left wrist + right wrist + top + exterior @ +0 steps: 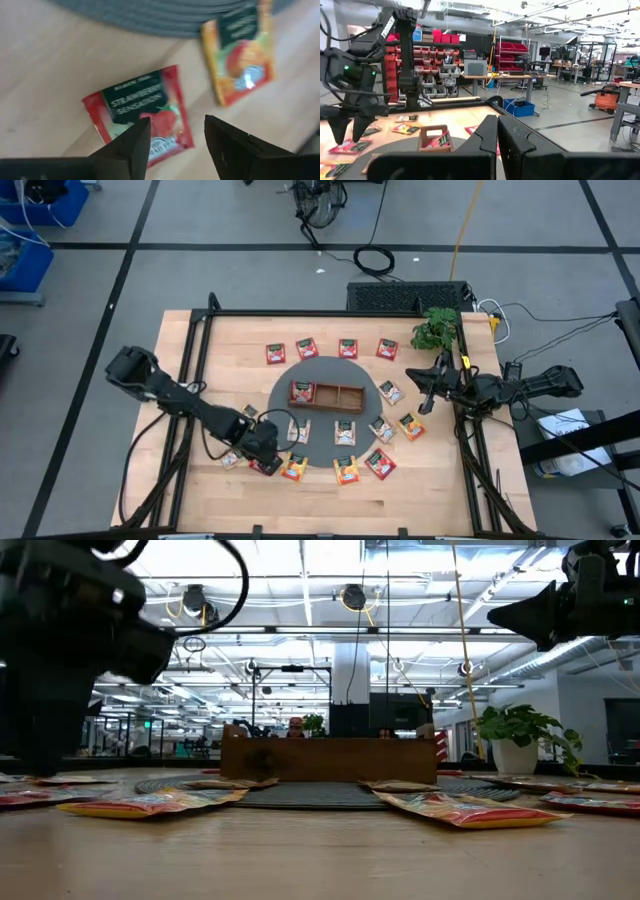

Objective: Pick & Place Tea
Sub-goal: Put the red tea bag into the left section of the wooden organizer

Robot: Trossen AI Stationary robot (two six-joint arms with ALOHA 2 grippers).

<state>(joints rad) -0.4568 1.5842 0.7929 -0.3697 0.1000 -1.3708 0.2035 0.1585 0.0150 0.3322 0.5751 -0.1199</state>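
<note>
one red tea packet [140,112] lies flat on the table [45,75] directly under the left claw [172,142], whose fingers stand apart over its near edge, gripping nothing. it bears a dark green band, white lettering and a strawberry picture; an orange-yellow packet [242,52] lies just beside it. the right claw [497,137] is shut, raised near the table's right edge.

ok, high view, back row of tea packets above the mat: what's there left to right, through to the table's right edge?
First red packet → second red packet → third red packet → fourth red packet → potted plant → right gripper, shut, just in front of the plant.
</note>
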